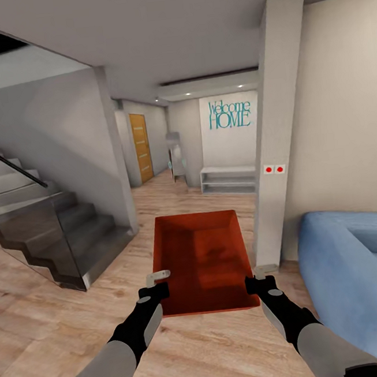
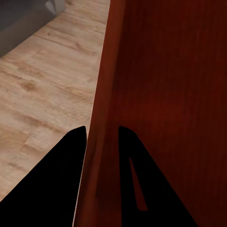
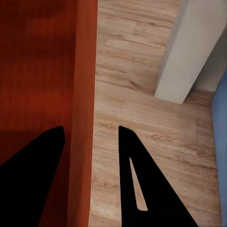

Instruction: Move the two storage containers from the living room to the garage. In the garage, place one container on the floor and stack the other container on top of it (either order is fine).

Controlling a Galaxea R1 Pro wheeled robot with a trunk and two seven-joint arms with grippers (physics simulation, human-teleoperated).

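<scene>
Orange-red storage container (image 1: pixel 201 262) is held up btwn both arms, in front of the robot, over the living room's wood plank floor (image 1: pixel 45 319). Left gripper (image 2: pixel 101 135) is clamped on its left wall, one finger each side. Right gripper (image 3: pixel 90 135) straddles the right wall (inner finger at the wall, outer finger w/ a gap), so can't tell if clamped. Blue sofa (image 1: pixel 359 263) at right, stairs (image 1: pixel 60 237) at left, white pillar (image 1: pixel 273 162) just beyond the bin.
</scene>
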